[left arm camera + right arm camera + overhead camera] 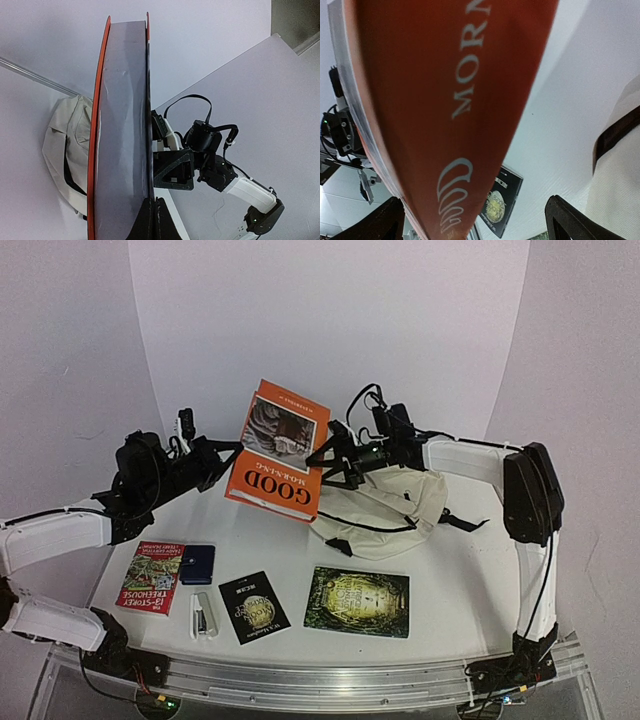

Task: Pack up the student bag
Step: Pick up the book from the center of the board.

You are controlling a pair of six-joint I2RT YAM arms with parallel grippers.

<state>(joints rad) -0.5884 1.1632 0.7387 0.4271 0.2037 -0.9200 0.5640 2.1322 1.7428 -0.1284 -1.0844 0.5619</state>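
Noting near row first: five items lie flat on the table, waiting their turn by my reading: Treehouse book, small navy case touching its far corner, small white item (possibly a stapler, too small to tell), black booklet, dark green book. None is touched by either arm

Mid-table, raised off the surface: orange book, cover title "GOOD MORNING", tilted with its lower edge towards the camera
- left gripper: clamped tight on the book's edge; in its wrist view the page block runs straight up from the fingers, so this arm alone carries the book
- right gripper: jaws spread wide, one finger on each side of the view, orange cover filling the space ahead of them. No contact visible, so it holds nothing. From overhead it sits just beside the book's right edge

Judgement: book is held aloft and angled so the other arm can either take it over or tend to the bag; the spread jaws fit a hand-over or a grab at the bag mouth. Cannot say which

Beyond and to the right of the book: student bag, cream fabric slumped flat on the table under the right arm, black strap trailing to the right. Whether its zip is undone cannot be told. Book not yet inside; packing looks to be at an early stage
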